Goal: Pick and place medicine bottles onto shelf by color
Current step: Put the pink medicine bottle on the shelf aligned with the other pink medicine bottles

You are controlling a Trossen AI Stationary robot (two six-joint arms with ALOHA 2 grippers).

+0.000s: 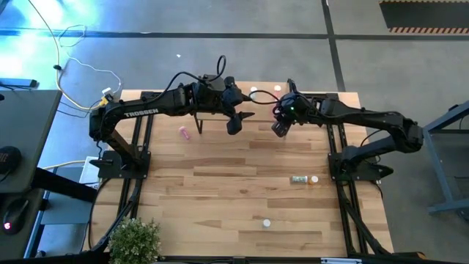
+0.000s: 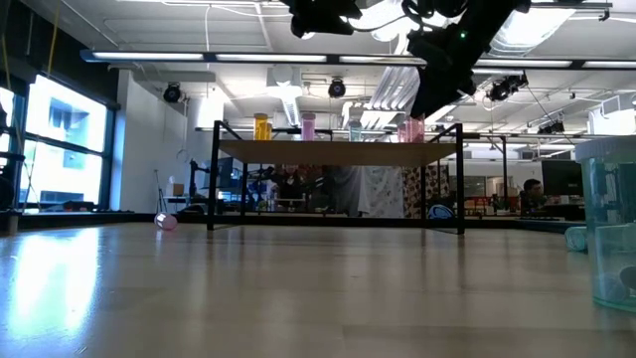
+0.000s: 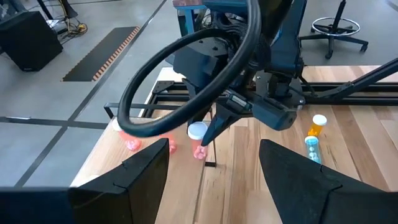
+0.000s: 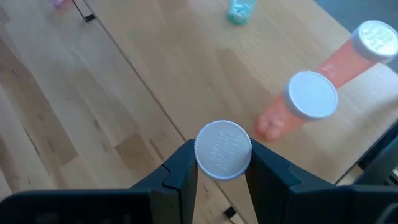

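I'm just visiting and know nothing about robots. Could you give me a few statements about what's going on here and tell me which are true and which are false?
1. The right gripper is clamped on a white-capped bottle. True.
2. The left gripper is holding a bottle. False: its fingers are open with nothing between them.
3. A pink bottle lies on the table near the left arm. True.
4. The shelf has no bottles on it yet. False: several already stand on it, among them a yellow-orange bottle.
5. A teal bottle lies on the table by the right arm's base. True.
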